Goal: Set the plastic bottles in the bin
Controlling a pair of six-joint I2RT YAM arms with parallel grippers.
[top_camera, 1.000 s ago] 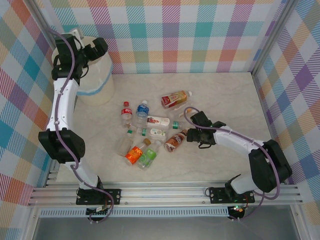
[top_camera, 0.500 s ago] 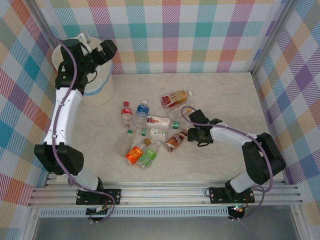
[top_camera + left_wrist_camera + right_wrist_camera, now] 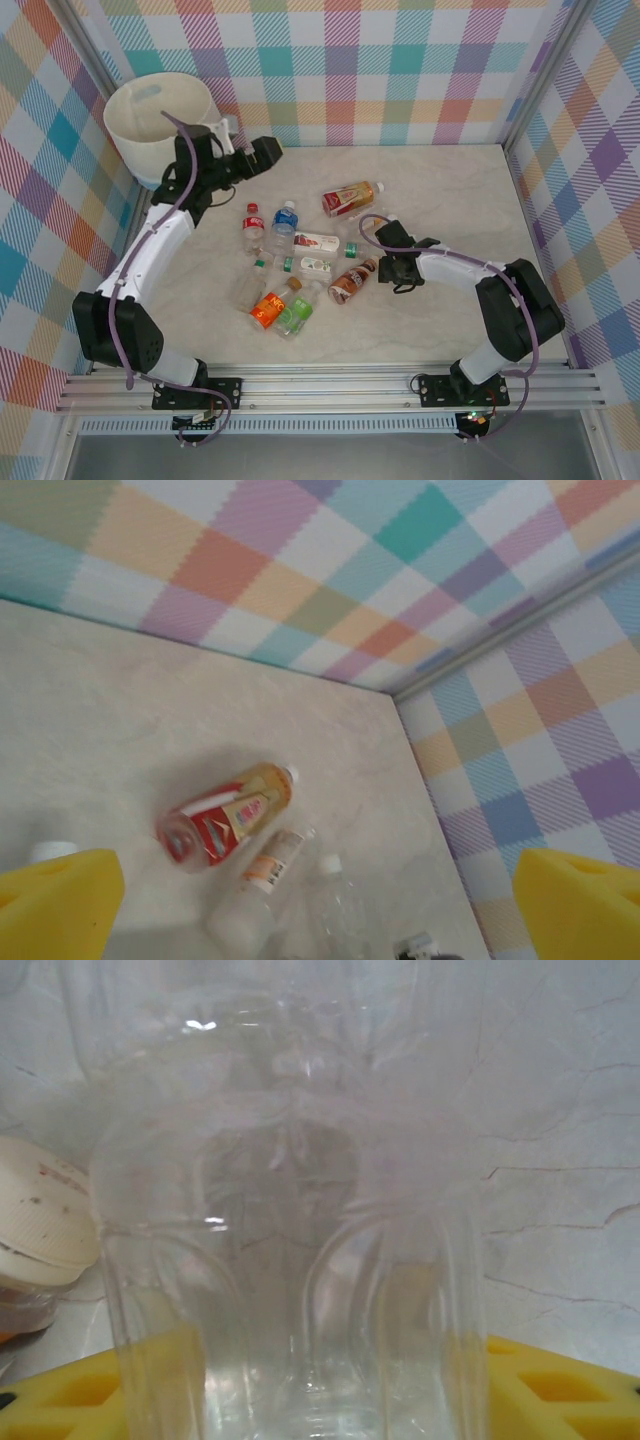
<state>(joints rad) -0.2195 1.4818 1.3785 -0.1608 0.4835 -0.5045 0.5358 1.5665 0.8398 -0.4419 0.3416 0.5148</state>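
Where the left hand point(image 3: 265, 152) hung over the bin point(image 3: 160, 130) a second ago, it now reaches out above the worktop point(image 3: 450, 190), spread wide and empty. The right hand point(image 3: 388, 262) has barely moved and straddles a clear bottle point(image 3: 290, 1260); a firm grip cannot be confirmed. The other bottles point(image 3: 272, 305) lie mid-worktop. The bin stands in the far left corner. The worktop's right side is open.

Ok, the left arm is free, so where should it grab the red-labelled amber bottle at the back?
Probably its labelled middle, from above, straddling the width: the red-labelled bottle lies on its side, cap pointing right, apart from the pile. A clear bottle lies close along its near side.
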